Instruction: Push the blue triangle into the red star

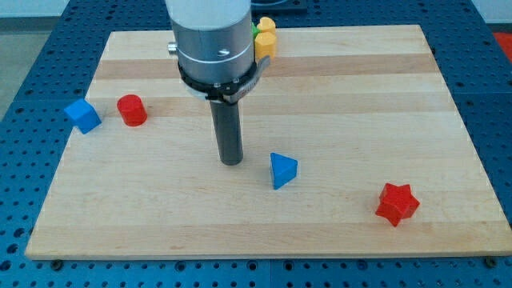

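The blue triangle [282,170] lies near the middle of the wooden board [352,96], a little towards the view's bottom. The red star [397,204] lies at the view's lower right, well apart from the triangle. My tip [231,162] rests on the board just left of the blue triangle, with a small gap between them. The rod hangs from the grey arm body at the view's top centre.
A blue cube [82,116] and a red cylinder [132,110] sit at the board's left side. A yellow block [266,40] and a green block [257,33] show at the top edge, partly hidden behind the arm.
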### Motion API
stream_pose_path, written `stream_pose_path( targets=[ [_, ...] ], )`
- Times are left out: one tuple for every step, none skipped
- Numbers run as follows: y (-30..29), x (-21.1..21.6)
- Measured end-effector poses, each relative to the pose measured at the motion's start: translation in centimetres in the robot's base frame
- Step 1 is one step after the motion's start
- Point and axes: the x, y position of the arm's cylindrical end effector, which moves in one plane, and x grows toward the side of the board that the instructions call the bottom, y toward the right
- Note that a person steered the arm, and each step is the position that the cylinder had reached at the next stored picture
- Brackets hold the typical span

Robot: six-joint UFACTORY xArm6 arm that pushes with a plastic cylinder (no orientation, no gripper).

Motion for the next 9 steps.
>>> stream_pose_path(
  targets=[
    [5.3,0.4],
    [10.0,0.8],
    [7.6,0.8],
    [5.8,0.8],
    [6.1,1.9],
    [9.4,3.2],
    [14.7,3.3],
    [19.1,3.3],
    [19.8,3.4]
  ],
)
